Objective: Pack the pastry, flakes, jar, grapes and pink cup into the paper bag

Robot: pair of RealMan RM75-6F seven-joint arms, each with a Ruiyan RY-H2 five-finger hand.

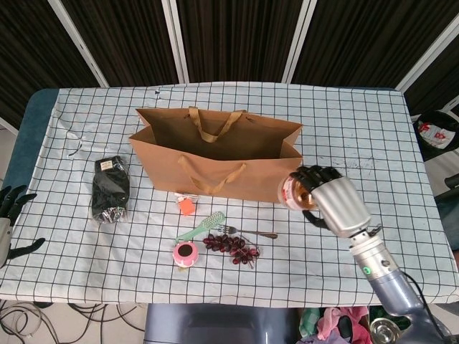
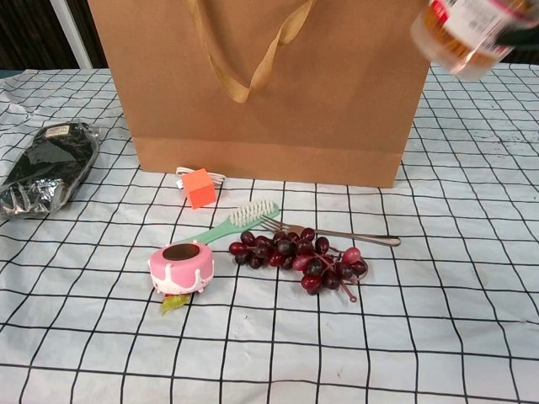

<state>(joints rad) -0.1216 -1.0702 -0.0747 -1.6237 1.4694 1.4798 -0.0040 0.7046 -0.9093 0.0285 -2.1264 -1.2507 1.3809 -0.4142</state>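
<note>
The jar (image 1: 290, 191) is off the desk, gripped in the right hand (image 1: 331, 201) at the right end of the paper bag (image 1: 215, 161), about level with the bag's rim but outside it, not over the opening. It lies tilted, its base toward the bag. From here the likely trouble is the bag itself: it is light and stands unsupported, so a jar carried sideways into its right wall or near rim could fold the rim in or push the bag over. A tilted jar could also slip if the fingers loosen before it is well inside.

The left hand (image 1: 13, 215) sits at the far left edge of the head view, holding nothing, fingers apart, well away from everything.

On the desk (image 1: 358, 129) near the bag lie the grapes (image 2: 303, 252), the pink cup (image 2: 180, 267), a green brush (image 2: 232, 221), a fork (image 2: 337, 233) and an orange cube (image 2: 200, 187); a dark packet (image 1: 110, 188) lies to the left.

In the chest view the jar is cut off at the top right corner and the hand barely shows. Whether the jar has a lid cannot be told, and the bag's floor is hidden.
</note>
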